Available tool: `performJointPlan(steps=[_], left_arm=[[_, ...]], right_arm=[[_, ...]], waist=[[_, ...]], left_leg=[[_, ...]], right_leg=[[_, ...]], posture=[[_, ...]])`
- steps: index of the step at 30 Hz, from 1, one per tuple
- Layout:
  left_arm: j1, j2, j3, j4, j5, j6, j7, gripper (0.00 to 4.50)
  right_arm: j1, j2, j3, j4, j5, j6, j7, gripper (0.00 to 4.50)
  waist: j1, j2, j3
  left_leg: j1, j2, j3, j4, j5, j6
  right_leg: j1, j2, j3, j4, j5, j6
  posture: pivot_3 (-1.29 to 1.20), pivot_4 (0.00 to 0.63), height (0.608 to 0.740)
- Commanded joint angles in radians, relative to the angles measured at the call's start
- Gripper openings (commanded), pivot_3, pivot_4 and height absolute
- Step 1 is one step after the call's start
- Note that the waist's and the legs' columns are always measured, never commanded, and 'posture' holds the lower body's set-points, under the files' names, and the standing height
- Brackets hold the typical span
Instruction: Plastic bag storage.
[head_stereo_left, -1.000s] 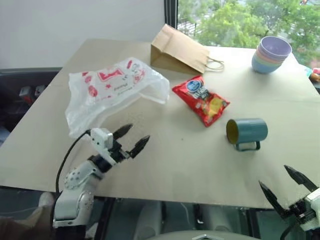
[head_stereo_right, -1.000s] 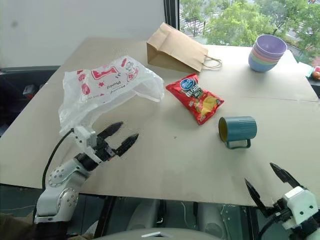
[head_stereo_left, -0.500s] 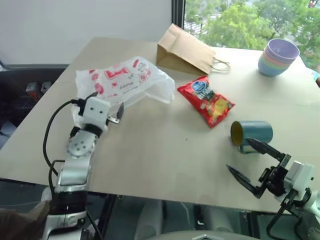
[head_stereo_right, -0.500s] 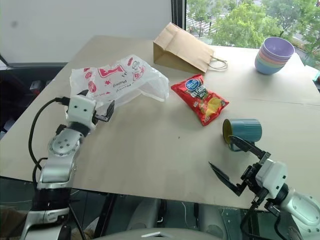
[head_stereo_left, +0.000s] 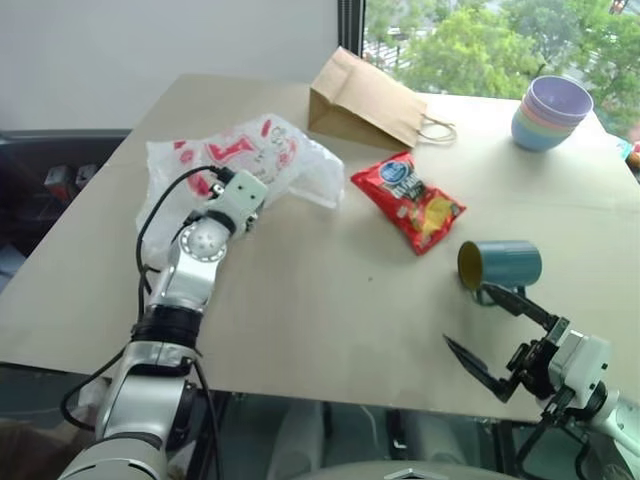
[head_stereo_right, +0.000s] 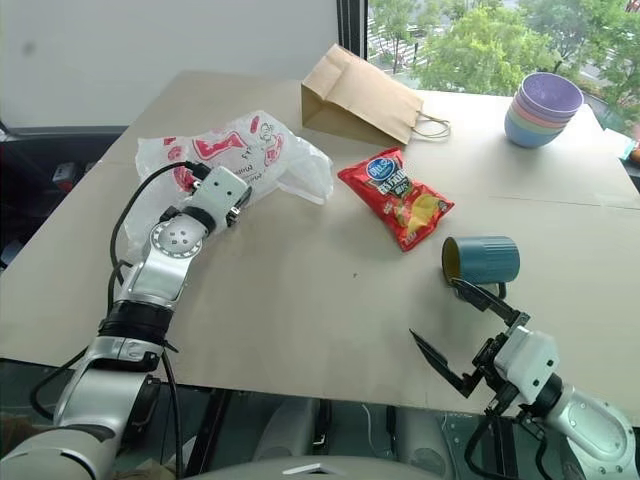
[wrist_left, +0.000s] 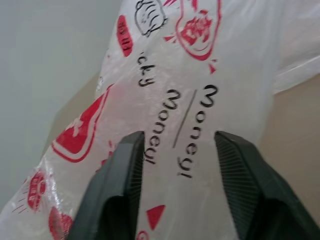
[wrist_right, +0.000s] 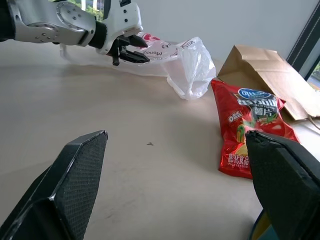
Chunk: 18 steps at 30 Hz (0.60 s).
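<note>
Well, you are at the very start: the bag (head_stereo_left: 262, 160) lies loose and crumpled on the table (head_stereo_left: 330, 310), at its left side, and nothing has been folded, bunched or put away yet. The whole storing job is left, I'd judge, beginning with a proper hold on the film.

Your left gripper (wrist_right: 131, 54) reaches level across the table into the bag's near edge. In the left wrist view its two fingers (wrist_left: 125, 185) stand apart with printed plastic lying between them; from the right wrist view they look part-way in, so I cannot tell whether they pinch the film or only straddle it. Check that before you lift.

Your right gripper (head_stereo_right: 462, 335) hangs over the table's near edge at the right, jaws spread wide and holding nothing, pointing in towards the middle. It sits just short of the mug (head_stereo_right: 482, 260), which lies on its side; the snack packet (head_stereo_right: 397, 198) lies between the mug and the bag.
</note>
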Motion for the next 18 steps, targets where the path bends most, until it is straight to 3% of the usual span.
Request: performJointPlan(steps=[1,6,9,13,17,18], left_arm=[[0.03,-0.011,-0.019,-0.123,0.019,0.007,-0.003,2.25],[0.026,-0.039,-0.015,-0.135,0.08,0.054,0.079,2.25],[0.024,-0.028,-0.002,-0.121,0.121,0.074,0.14,2.87],[-0.011,-0.025,-0.028,-0.043,0.134,0.074,0.139,4.36],[-0.077,-0.037,-0.039,0.087,0.144,0.058,0.167,4.36],[-0.092,-0.039,-0.029,0.104,0.132,0.053,0.166,4.14]], right_arm=[[0.013,0.012,0.004,0.002,-0.022,-0.043,-0.012,4.5],[0.018,0.021,0.03,0.031,-0.054,-0.074,-0.016,4.5],[0.013,0.019,0.031,0.046,-0.055,-0.083,-0.019,4.5],[0.012,0.022,0.036,0.062,-0.066,-0.095,-0.023,4.5],[-0.005,0.039,0.038,0.082,-0.123,-0.1,-0.068,4.5],[-0.011,0.042,0.037,0.079,-0.131,-0.088,-0.082,4.5]], waist=[[0.002,0.0,0.0],[0.004,-0.001,-0.001],[0.001,-0.001,-0.001],[0.003,-0.001,-0.001],[0.004,-0.002,-0.001],[0.003,-0.002,-0.001]], left_leg=[[0.0,0.0,0.0,0.0,0.0,0.0],[0.0,-0.001,-0.001,0.001,0.0,0.0],[0.0,-0.001,-0.001,0.001,0.0,0.0],[0.0,-0.001,-0.001,0.001,0.0,0.0],[0.0,-0.002,-0.001,0.001,0.0,0.0],[0.0,-0.002,-0.001,0.001,0.0,0.0]], right_leg=[[0.0,0.0,0.0,0.0,0.001,-0.001],[0.0,0.0,-0.001,0.001,0.0,0.0],[0.0,0.0,0.0,0.001,0.0,0.0],[0.0,0.001,0.0,0.001,0.0,0.0],[0.0,0.0,-0.001,0.001,0.0,0.0],[0.0,0.0,-0.001,0.001,0.0,0.0]], posture=[[0.0,0.15,0.74],[0.0,0.15,0.74],[0.0,0.15,0.74],[0.0,0.15,0.74],[0.0,0.15,0.74],[0.0,0.15,0.74]])
